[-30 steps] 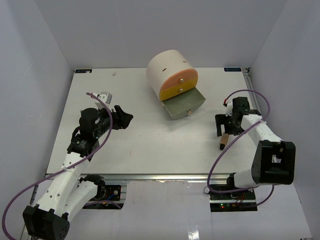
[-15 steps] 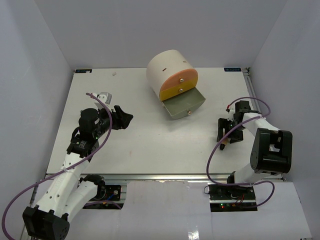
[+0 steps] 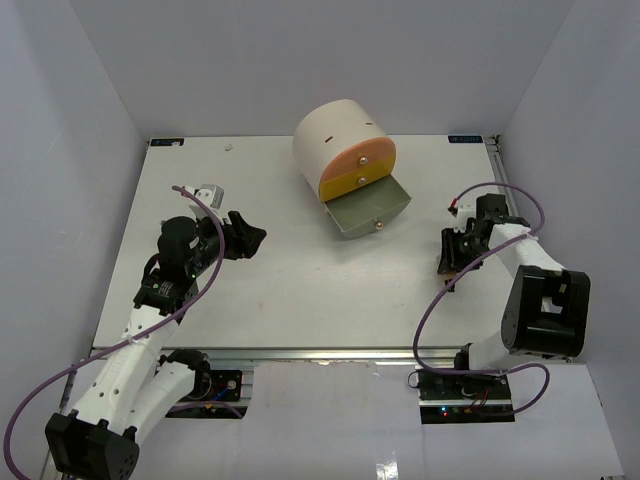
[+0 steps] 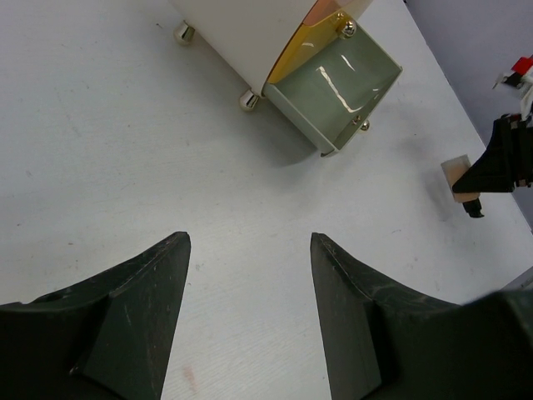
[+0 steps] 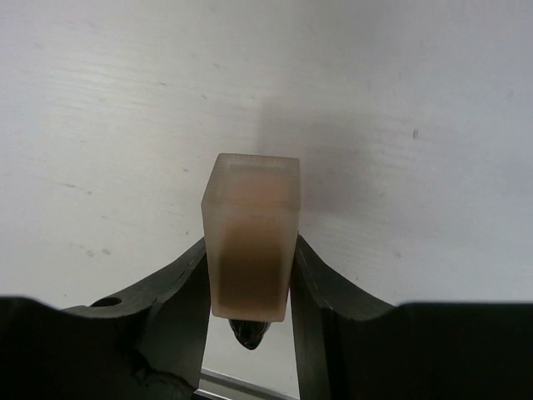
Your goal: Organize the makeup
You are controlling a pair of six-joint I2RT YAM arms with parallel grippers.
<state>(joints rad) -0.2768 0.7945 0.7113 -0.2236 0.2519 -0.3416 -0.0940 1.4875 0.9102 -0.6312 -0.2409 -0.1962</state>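
From above, the right gripper (image 3: 450,268) sits low at the right side of the table (image 3: 300,290), well apart from the grey drawer (image 3: 368,213), pulled open, probably as the destination. Left wrist: the left gripper (image 4: 250,250) hangs open, empty. Right wrist: jaws clamp the tan tube (image 5: 251,242) close over the table, apparently for carrying.

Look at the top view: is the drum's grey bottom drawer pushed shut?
No, the grey drawer stands pulled out from the drum, its inside showing.

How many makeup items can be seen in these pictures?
1. A tan tube is at the right side of the table, held in the right tool. More may be hidden inside the drum with drawers.
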